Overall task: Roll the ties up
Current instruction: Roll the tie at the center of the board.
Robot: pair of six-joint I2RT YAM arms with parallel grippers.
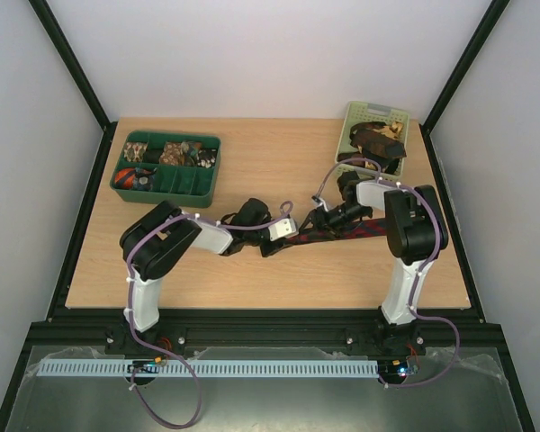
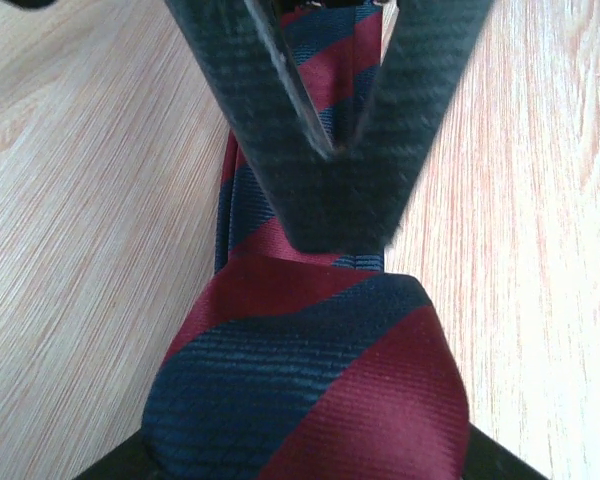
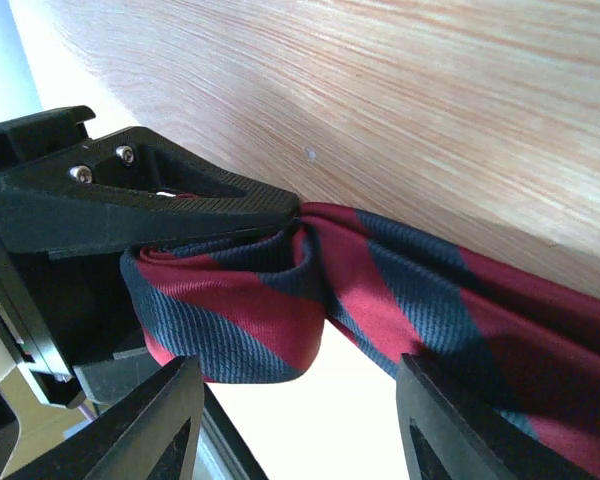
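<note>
Starting nearest the arms, at the centre of the top view, the striped tie (image 1: 360,229) lies flat on the bench (image 1: 252,279), running from the middle of the frame toward the right. The left pincer (image 1: 285,230) meets it at its left end and the right pincer (image 1: 322,219) hangs just beside, over the same end.

On the left wrist view the left pincer (image 2: 345,215) shows its fingertips at the bottom corners, clamped on the folded end of the striped tie (image 2: 310,400), whose broad blade spreads toward the bottom of the frame. On the right wrist view the right pincer (image 3: 298,378) stands with its jaws apart, one at lower left and one at lower right, and grips nothing. Between them the striped tie (image 3: 430,300) is folded back into one loose curl, not a tight coil.

Farther off, at upper left, the dark green tray (image 1: 166,192) holds several rolled ties (image 1: 174,153) in its back compartments, while some front compartments look bare. At upper right, the pale green basket (image 1: 371,110) holds a heap of loose ties (image 1: 378,142).

By my reading, the job is partly done: a few ties are rolled and stowed, this one is barely begun, and the basket's heap remains.
</note>
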